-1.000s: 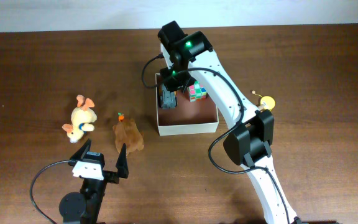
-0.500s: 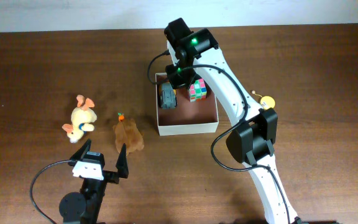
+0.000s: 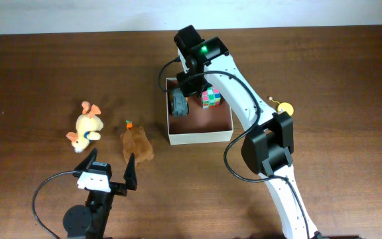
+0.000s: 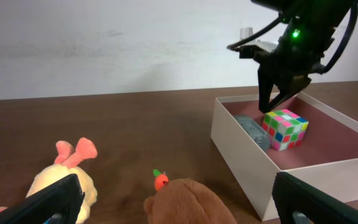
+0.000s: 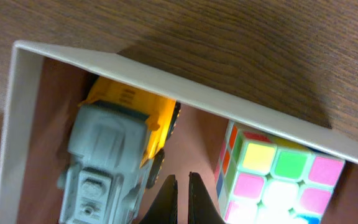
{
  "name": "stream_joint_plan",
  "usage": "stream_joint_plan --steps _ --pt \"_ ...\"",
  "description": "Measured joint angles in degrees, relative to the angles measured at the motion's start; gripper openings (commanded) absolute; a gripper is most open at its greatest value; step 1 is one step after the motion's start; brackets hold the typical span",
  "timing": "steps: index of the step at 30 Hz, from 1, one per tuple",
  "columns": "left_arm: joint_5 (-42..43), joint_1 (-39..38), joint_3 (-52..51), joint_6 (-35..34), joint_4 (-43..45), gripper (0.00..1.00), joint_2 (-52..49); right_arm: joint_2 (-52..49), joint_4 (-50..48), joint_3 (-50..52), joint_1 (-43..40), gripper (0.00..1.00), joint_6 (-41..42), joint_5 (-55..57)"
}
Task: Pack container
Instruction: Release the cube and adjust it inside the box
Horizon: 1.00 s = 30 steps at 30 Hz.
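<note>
- The container point(image 3: 199, 137) is a square, shallow, open-top box, white outside and dusty pink-brown inside.
- It sits near the middle of the worktop point(image 3: 45, 73), at 2 o'clock from the brown plush point(image 3: 136, 145).
- The worktop is dark brown wood grain. In the left wrist view a plain white wall point(image 4: 104, 43) rises behind its far edge.
- Inside the container a grey and yellow truck point(image 3: 180, 103) lies along the 9 o'clock wall. A colour cube point(image 3: 210, 97) stands toward 12 o'clock, and the rest of the floor is bare.
- The right end effector point(image 5: 182, 179) hangs over the container's 11 o'clock part, its tips between truck and cube. It is clenched to a thin slit, gripping nothing.
- The left end effector point(image 3: 111, 162) is released, its fingers wide apart and raised at 7 o'clock, just beside the brown plush.
- A yellow plush point(image 3: 85, 126) lies at 9 o'clock of the brown one.
- A small yellow toy point(image 3: 284, 107) lies at 3 o'clock of the container.
</note>
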<state>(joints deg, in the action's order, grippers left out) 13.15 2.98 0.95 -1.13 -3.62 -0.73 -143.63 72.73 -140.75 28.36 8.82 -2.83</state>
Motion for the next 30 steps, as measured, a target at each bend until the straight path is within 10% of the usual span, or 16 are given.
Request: stream_joint_plan --steps 30 --pt "0.00 0.00 0.00 0.00 0.00 0.99 0.00 0.00 -10.38 8.66 -2.14 0.04 -0.07 3.39"
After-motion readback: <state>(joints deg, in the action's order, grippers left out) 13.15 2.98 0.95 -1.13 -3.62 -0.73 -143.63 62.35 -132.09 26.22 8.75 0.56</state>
